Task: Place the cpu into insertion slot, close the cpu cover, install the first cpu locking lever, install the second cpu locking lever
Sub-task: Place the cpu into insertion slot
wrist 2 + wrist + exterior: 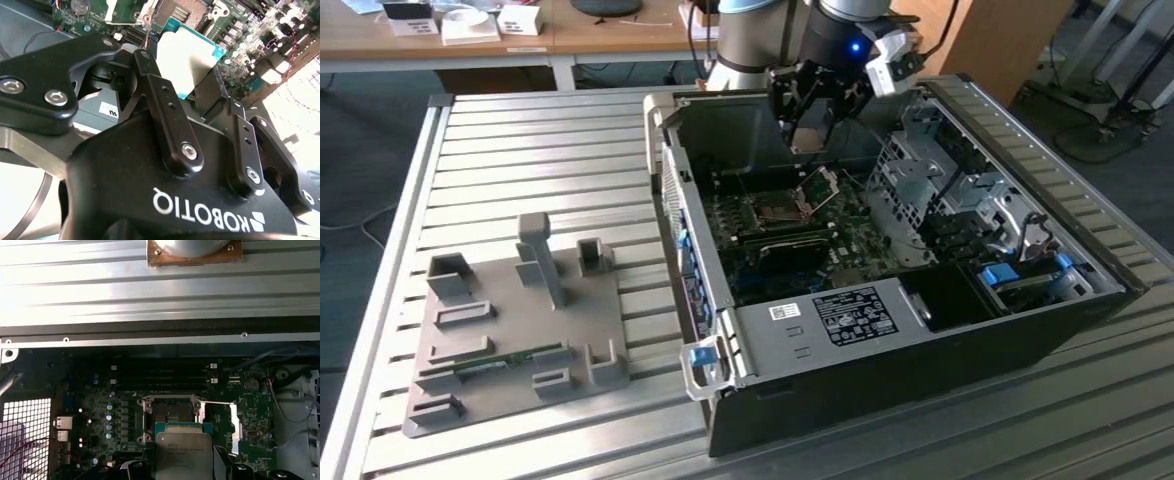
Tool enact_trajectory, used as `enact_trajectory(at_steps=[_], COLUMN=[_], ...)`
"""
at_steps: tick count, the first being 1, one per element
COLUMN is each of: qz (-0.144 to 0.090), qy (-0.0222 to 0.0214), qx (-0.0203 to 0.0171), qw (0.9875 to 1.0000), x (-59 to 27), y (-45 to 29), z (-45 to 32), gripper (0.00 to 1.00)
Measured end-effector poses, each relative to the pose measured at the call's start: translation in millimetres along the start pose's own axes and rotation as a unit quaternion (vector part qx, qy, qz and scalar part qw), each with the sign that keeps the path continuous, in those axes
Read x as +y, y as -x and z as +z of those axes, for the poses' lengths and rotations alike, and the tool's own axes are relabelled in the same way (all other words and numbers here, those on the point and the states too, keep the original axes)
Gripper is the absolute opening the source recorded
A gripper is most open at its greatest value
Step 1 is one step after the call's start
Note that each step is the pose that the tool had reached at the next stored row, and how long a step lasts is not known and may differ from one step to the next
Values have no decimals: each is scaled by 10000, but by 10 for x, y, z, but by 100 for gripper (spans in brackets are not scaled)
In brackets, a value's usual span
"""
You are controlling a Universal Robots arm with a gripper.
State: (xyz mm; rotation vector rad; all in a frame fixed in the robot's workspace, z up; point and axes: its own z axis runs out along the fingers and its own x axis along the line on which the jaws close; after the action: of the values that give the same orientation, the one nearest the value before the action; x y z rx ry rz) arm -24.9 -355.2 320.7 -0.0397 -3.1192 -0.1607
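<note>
In the exterior view, the gripper (811,118) hangs over the open computer case (881,330), which lies on the slatted metal table (547,150). It is clenched on the cpu (811,137), which is in the air above the far part of the motherboard (841,245), apart from the insertion slot (781,210) below it. The cpu cover (821,187) stands tilted up on the side of the slot toward the exterior view's right, which leaves the slot uncovered for the chip. A grey fixture plate (507,330) rests on the table, well apart toward the exterior view's left.

In the second wrist view, the black fingers (167,110) press on two opposite edges of the cpu (187,55). Its silvery top faces the camera and a teal rim shows around it. Gripping by the edges probably keeps the contact face free and the chip square to the slot. The insertion slot (177,12) shows beyond the chip on the green board.

In the first wrist view, the cpu (182,452) sits between the gripper's (182,471) dark fingertips, close to the insertion slot (172,412) and turned nearly square with its metal frame. It is not yet seated. The cpu cover (234,424) shows as a bright strip swung aside, just beside the slot, so nothing lies across the opening.
</note>
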Motion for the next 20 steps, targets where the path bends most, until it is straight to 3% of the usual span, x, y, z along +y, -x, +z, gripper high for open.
enact_trajectory(at_steps=[20], qz=[0], qy=[0], qx=[0], qw=[10000], x=[-4], y=[-1], z=[40], gripper=[54])
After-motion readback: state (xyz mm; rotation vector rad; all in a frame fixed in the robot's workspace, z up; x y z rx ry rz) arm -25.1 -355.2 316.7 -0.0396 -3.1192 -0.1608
